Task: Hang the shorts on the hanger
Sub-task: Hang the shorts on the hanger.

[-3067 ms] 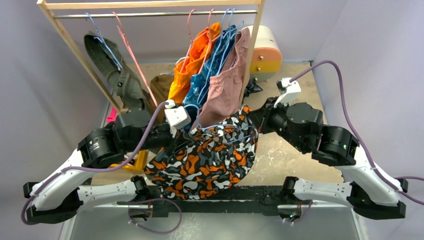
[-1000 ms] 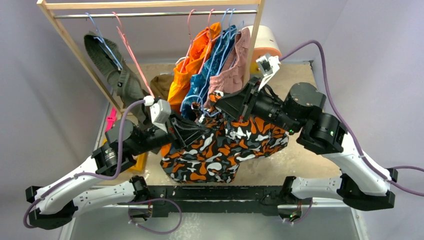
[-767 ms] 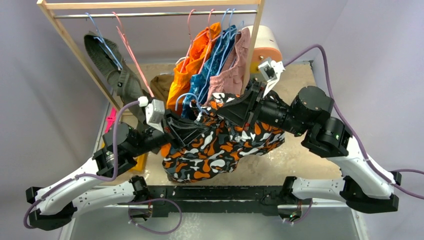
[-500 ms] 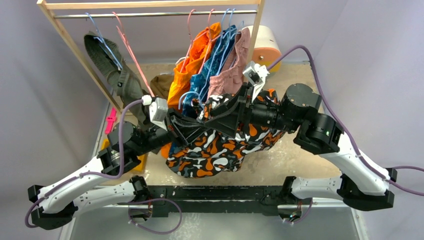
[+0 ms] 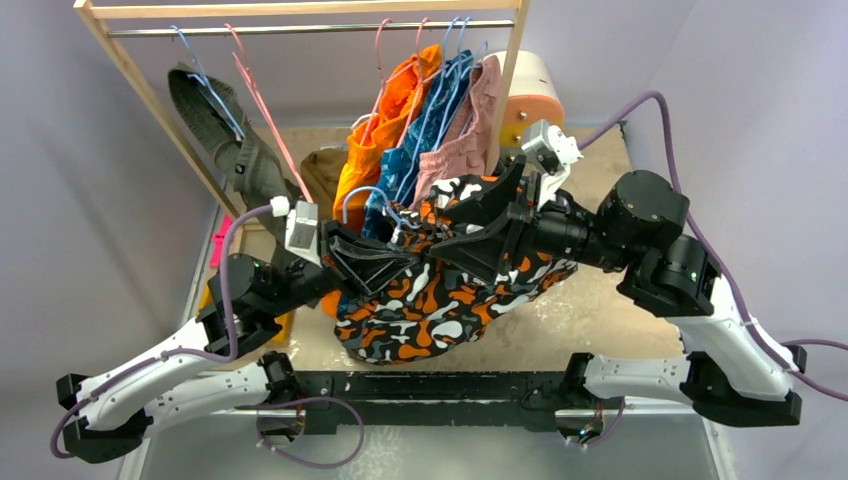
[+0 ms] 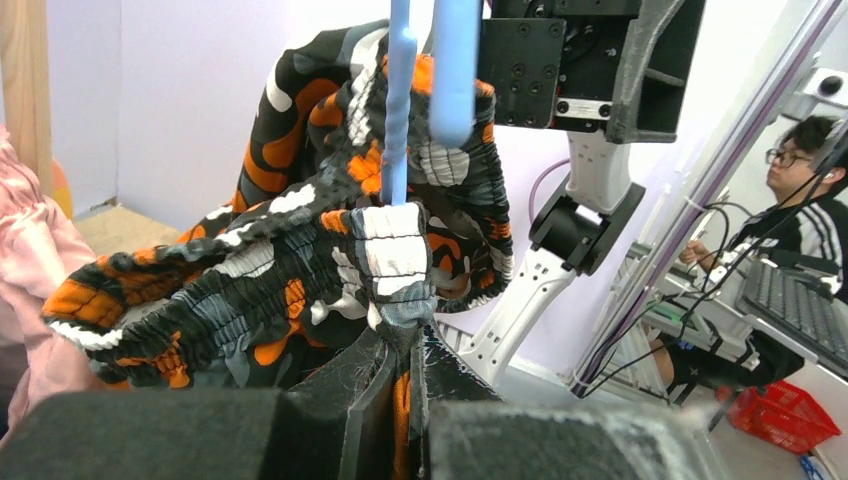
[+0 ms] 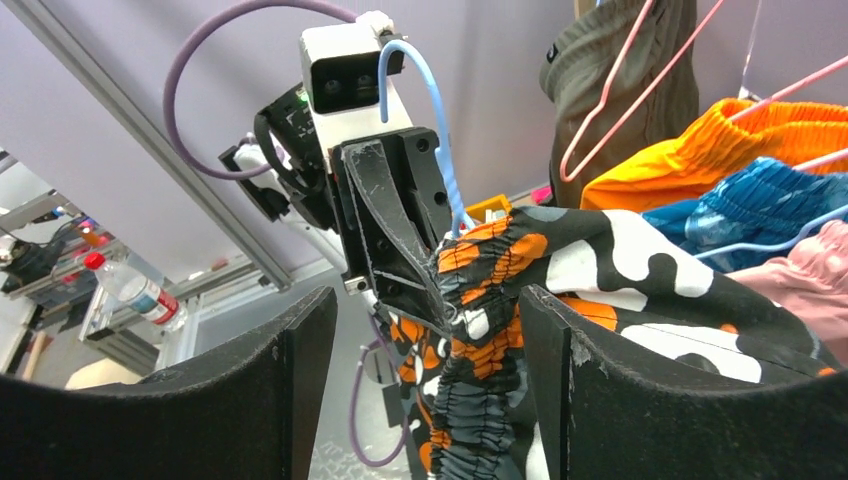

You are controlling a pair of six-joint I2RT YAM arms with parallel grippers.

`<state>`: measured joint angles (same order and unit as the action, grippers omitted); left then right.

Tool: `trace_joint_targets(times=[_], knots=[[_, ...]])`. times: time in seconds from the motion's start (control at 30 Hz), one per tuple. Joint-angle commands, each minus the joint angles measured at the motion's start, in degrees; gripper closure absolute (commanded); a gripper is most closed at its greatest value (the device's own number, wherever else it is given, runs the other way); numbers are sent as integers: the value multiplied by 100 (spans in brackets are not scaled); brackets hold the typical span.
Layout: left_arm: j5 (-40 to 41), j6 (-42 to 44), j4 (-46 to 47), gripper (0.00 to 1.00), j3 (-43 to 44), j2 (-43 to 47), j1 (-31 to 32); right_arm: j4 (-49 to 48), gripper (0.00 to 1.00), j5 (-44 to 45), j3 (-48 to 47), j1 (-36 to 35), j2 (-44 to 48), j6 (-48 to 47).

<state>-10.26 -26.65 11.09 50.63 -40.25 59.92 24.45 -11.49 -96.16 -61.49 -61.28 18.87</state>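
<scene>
**Camouflage shorts held up between two grippers before a crowded clothes rack**

The left gripper (image 6: 400, 345) is clamped tight on the gathered waistband edge of the shorts (image 5: 430, 300). The light-blue hanger (image 6: 398, 110) wire rises straight above its fingertips, and the rest of the fabric hangs below it and to its right. The right gripper (image 7: 425, 310) faces it with fingers spread wide, a fold of waistband lying in the gap between them. Just beyond both grippers hang orange shorts (image 5: 375, 140), blue shorts (image 5: 410, 150) and pink shorts (image 5: 460, 150), bunched beside the wooden post (image 5: 510, 90). An open stretch of rail (image 5: 300, 28) lies beyond the left gripper and to its left.
</scene>
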Motion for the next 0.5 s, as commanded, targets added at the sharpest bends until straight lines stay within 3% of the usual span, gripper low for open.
trace_joint_targets(times=[0.0, 0.27, 0.47], knots=[[-115, -244, 1137, 100, -16, 184, 2, -43, 30, -58, -269, -12, 3, -334], [-77, -384, 1659, 100, -71, 101, 2, 83, 25, -430, -428, -14, -250, -432], [-22, -341, 1650, 100, -133, 230, 1, -549, 25, -431, -141, -12, 313, -555]])
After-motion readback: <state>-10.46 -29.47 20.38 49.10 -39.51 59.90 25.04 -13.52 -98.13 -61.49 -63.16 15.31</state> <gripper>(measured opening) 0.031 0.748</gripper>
